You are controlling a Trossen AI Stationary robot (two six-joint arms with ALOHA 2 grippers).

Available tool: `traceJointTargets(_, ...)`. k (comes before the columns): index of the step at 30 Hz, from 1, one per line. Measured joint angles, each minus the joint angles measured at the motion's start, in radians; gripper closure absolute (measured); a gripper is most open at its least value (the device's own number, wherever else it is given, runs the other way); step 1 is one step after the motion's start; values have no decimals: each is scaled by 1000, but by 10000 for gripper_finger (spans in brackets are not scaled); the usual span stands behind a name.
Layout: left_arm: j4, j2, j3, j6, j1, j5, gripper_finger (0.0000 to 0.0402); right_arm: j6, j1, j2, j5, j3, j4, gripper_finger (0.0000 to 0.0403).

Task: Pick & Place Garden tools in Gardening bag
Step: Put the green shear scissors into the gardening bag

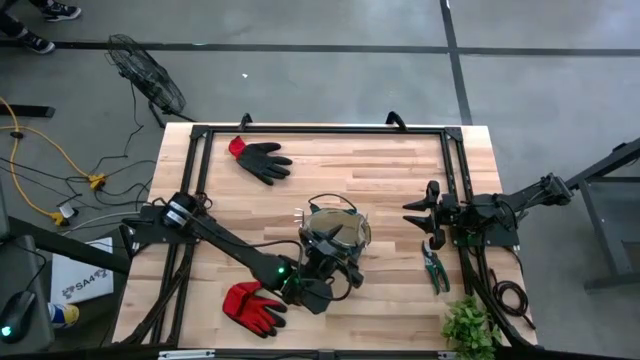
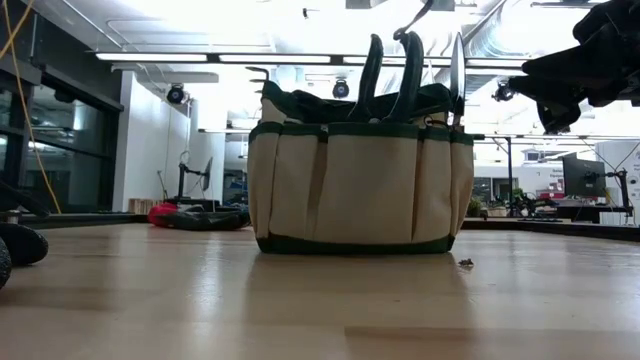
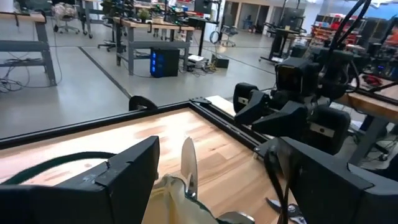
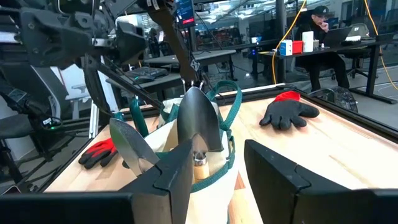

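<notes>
left gripper (image 1: 330, 272): spread, empty, over bag (image 1: 338, 232) | right gripper (image 1: 415, 212): parted, empty, pruners (image 1: 435, 268) just beside | trowels (image 4: 198, 121) in bag

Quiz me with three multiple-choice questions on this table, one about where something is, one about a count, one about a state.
1. Where do the green-handled pruners lie?
A. in the bag
B. on the table by the right arm
C. on the red glove

2. How many gloves lie on the table?
A. one
B. two
C. three

3. How do the left gripper jaws stand?
A. open
B. shut on a trowel
C. shut on a glove

Answers: 1 B, they lie beside the right gripper. 2 B, black-and-red glove and red glove. 3 A, fingers apart over the gardening bag.
</notes>
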State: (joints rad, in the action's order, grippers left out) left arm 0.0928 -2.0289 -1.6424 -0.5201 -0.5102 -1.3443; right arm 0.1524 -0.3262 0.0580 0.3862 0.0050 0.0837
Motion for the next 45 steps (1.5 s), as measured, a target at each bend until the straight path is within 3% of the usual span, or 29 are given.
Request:
traceJointTargets(14,-103,67,0,53,0,35,82,0,0,0,0,0,0,266)
traceJointTargets(29,-157,134,1,158,29,149,82,0,0,0,0,0,0,266)
traceJointTargets(33,-120,178,61,162,33,212,82,0,0,0,0,0,0,266)
traceJointTargets(39,-87,251,218,43,33,338,82,0,0,4,0,0,0,266)
traceJointTargets(45,-64,308,283,71,49,465,82,0,0,7,0,0,0,266)
